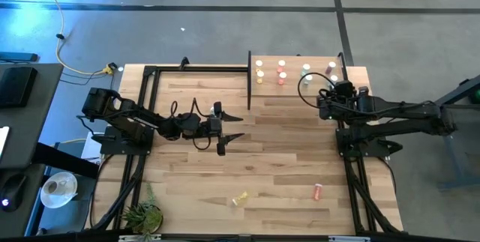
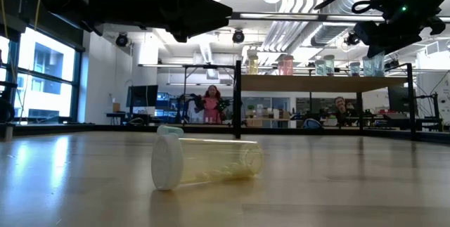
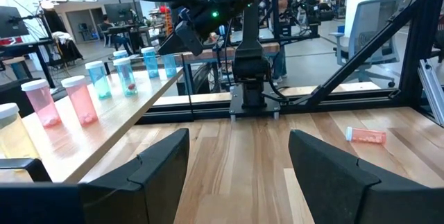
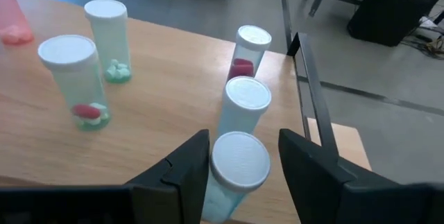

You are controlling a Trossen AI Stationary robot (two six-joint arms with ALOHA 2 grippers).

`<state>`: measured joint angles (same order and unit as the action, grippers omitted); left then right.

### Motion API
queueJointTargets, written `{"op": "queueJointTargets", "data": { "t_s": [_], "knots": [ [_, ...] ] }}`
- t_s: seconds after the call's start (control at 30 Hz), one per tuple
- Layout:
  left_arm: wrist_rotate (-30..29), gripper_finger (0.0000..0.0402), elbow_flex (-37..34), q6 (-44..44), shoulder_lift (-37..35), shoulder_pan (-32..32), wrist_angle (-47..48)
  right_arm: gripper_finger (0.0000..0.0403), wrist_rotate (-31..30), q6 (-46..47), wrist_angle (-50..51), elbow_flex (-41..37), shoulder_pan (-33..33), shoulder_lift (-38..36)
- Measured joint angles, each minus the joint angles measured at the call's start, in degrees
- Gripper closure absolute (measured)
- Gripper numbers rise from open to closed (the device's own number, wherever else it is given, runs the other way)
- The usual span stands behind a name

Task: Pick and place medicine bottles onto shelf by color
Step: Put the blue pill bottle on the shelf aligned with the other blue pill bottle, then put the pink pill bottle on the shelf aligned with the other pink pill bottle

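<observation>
Medicine bottles: most stand upright on the shelf (image 1: pixel 300 77) at the far right of the table, grouped by colour, yellow (image 1: pixel 259 72) leftmost, pink-red (image 1: pixel 281 71) next, teal-green (image 1: pixel 306 70) further right
Bottle in hand: a pale bluish bottle (image 4: pixel 239 161) with a white cap sits between the fingers of the right gripper (image 4: pixel 239 158), just beside two like-coloured bottles (image 4: pixel 246 106) at the shelf's right end, which suits sorting by colour
Right jaws: parted slightly wider than the cap; whether they grip or have let go, I cannot tell
Left gripper (image 3: pixel 239 158): jaws wide open, nothing between them, waiting above mid-table
Bottles outstanding: a yellow one (image 1: pixel 240 198) and a pink-red one (image 1: pixel 317 191) lie on their sides near the table's near edge, well apart, and a teal one farther back, by the left gripper
Edges: the bottle sits close to the shelf's right edge (image 4: pixel 305 64), with floor beyond; a tip that way could lose it
Open room: the tabletop (image 1: pixel 285 152) between the arms and the fallen bottles is bare, so approach looks unobstructed; the shelf's right end is crowded, and a straight upward lift seems safest there
</observation>
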<state>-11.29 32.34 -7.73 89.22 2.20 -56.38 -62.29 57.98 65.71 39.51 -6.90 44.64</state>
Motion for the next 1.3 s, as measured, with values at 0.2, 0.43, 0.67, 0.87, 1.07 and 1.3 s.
{"op": "queueJointTargets", "data": {
  "t_s": [0.2,0.43,0.67,0.87,1.07,1.3],
  "knots": [
    [0.00,0.0163,0.00,0.00,0.00,0.00,0.00,0.0238,-0.11,-0.61,-0.02,0.00,0.00,0.00],
    [0.00,0.0163,0.00,0.00,-0.01,0.00,0.02,0.0237,-0.28,-3.26,-1.96,0.22,0.02,-0.01],
    [-0.02,0.0163,0.00,0.00,0.00,0.01,0.02,0.0237,-0.45,-5.18,-1.78,2.52,0.02,-0.04],
    [-0.98,0.0163,0.00,0.00,-0.02,0.00,1.67,0.0237,-0.02,-5.56,-1.88,2.54,0.12,-0.09],
    [-3.41,0.0163,0.00,-0.01,-2.18,0.01,7.24,0.0237,2.96,-8.20,-2.14,3.73,0.28,-0.07],
    [-4.45,0.0163,0.02,1.77,-6.36,-0.08,15.11,0.0237,9.54,-13.26,-3.17,9.54,0.28,-0.11]
  ]
}}
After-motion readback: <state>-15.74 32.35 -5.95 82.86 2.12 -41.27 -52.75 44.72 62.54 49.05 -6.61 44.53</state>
